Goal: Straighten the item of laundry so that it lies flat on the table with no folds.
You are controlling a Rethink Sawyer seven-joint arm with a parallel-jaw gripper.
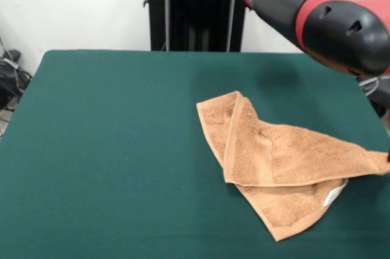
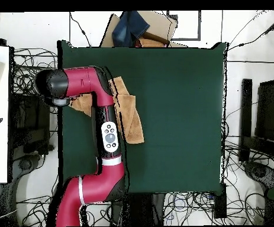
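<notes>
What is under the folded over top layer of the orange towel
Another layer of the same towel shows below the fold, reaching toward the near edge, with a small white label peeking out. Beneath that is the green table. Whatever lies between the layers is covered.

Robotics lab, pedestal-mounted arm (image 2: pixel 103 118), green table (image 1: pixel 109 149), floor cables (image 2: pixel 32 71)

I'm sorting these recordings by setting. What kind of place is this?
Most likely a robotics lab, not a home. A red and black robot arm reaches over a table covered in green cloth with an orange towel on it, and tangled cables cover the floor around.
</notes>
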